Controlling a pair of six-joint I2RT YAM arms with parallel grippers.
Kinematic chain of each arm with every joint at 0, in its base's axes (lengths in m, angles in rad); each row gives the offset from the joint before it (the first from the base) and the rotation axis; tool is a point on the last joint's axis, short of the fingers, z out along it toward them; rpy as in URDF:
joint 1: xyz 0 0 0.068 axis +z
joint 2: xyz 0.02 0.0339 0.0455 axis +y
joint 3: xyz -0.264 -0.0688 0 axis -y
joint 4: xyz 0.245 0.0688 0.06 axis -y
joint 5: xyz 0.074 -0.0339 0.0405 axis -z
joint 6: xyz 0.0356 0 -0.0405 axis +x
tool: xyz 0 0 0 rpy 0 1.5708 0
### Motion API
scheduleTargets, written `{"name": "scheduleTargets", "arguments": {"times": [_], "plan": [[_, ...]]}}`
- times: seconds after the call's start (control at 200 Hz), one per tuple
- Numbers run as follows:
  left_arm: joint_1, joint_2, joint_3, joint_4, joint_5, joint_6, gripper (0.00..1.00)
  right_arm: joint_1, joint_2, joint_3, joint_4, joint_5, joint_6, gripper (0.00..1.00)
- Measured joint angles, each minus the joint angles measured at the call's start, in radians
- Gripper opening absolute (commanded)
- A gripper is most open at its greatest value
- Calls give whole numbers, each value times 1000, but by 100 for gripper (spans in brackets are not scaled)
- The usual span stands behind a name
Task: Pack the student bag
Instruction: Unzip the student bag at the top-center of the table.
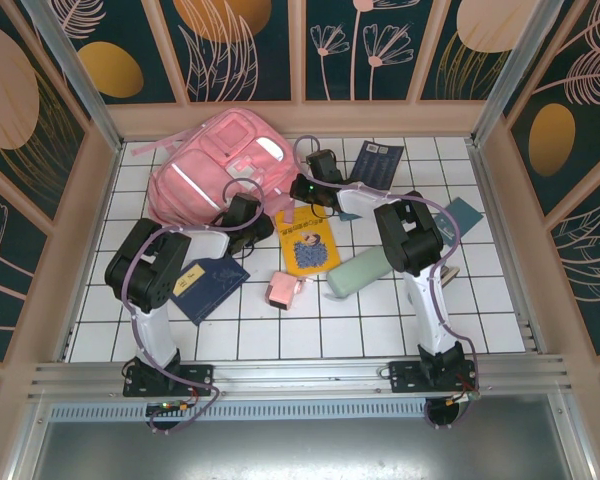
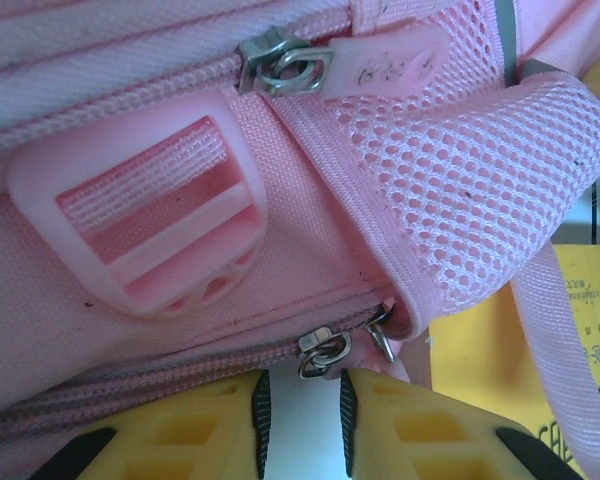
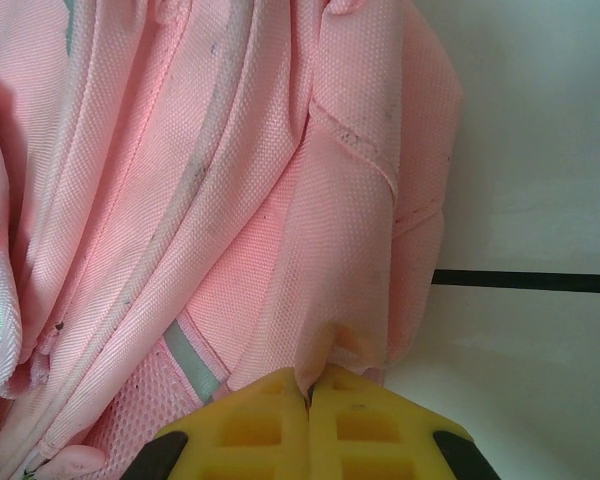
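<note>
Student bag [image 3: 230, 200] fabric pinched in right hand [image 3: 308, 395], left hand [image 2: 300, 410] at zipper

1. One student bag [image 1: 220, 165], pink, at both sets of jaws.
2. One yellow booklet [image 1: 308, 243], just beside the left jaws.
3. Three dark blue booklets: [image 1: 208, 285], [image 1: 377, 163], [image 1: 459, 214].
4. One small pink pouch [image 1: 282, 290].
5. One pale green case [image 1: 358, 272].
6. Two metal zipper sliders on the bag: [image 2: 285, 65], [image 2: 325, 350].

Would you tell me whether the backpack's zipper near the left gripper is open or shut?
Shut: beside the zipper pull, the student bag shows its zipper teeth meshed, no gap.
</note>
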Motion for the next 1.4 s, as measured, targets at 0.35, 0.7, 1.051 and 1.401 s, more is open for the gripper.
{"name": "scheduleTargets", "arguments": {"times": [0.35,0.7,1.051,1.401], "plan": [[-1,3,-10,55,13,-68,39,3,0,-3,3,4,0,0],[-3,48,54,46,21,-79,24,1,0,-20,40,30,0,0],[-15,51,144,-142,-121,-45,14,3,-23,-72,91,36,0,0],[71,-24,76,-212,-159,62,26,43,-32,-82,90,-32,5,0]]}}
